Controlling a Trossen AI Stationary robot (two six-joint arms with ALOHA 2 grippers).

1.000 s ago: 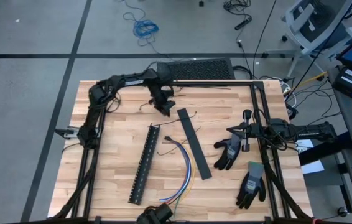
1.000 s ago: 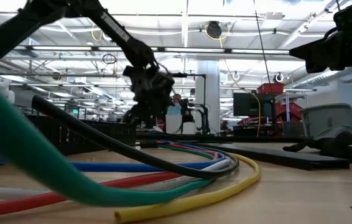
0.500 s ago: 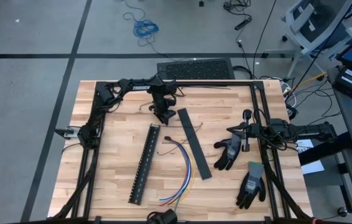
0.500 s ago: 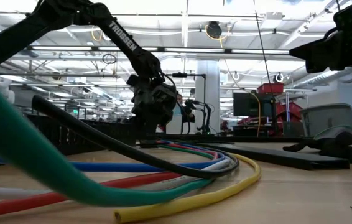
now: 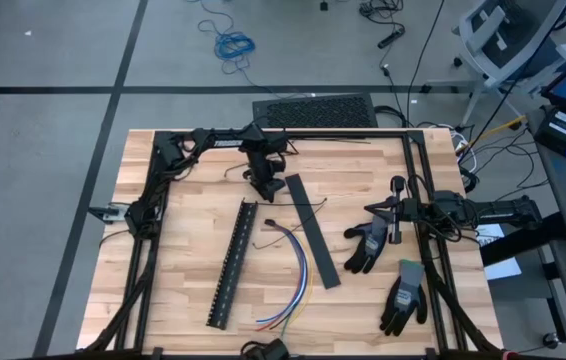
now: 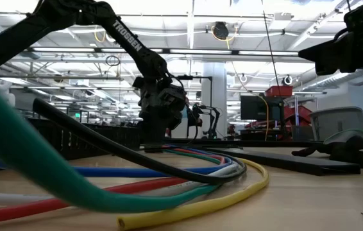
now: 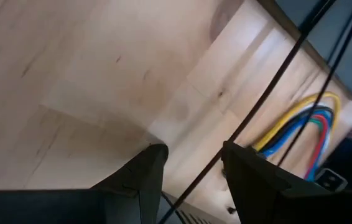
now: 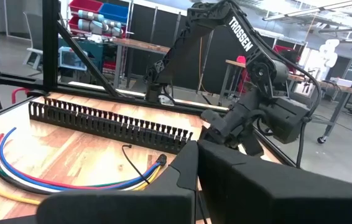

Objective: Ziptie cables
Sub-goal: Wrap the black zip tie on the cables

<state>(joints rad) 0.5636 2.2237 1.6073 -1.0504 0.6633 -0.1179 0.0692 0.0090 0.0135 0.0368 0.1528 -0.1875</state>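
Note:
The cables (image 5: 293, 268), a loose curved bundle of coloured wires, lie on the wooden table between the black slotted strip (image 5: 233, 263) and a flat black strip (image 5: 313, 230). They also show in the low view (image 6: 188, 173) and in the left wrist view (image 7: 300, 124). My left gripper (image 5: 263, 188) stands low over the table's far middle, pointing steeply down, open. In its wrist view a thin dark strand (image 7: 269, 87) runs through the gap between its fingers (image 7: 194, 165), and neither finger touches it. My right gripper (image 5: 381, 208) waits at the table's right side, level and shut (image 8: 191, 174).
Two dark work gloves (image 5: 368, 243) (image 5: 403, 295) lie right of the flat strip. The black frame rail (image 5: 343, 133) runs along the far edge. There is bare wood left of the slotted strip (image 5: 178, 260).
My left gripper has sunk toward the table and come a little toward the near edge, tipping slightly; in the last half second it has hardly moved. The cables and both strips lie as before.

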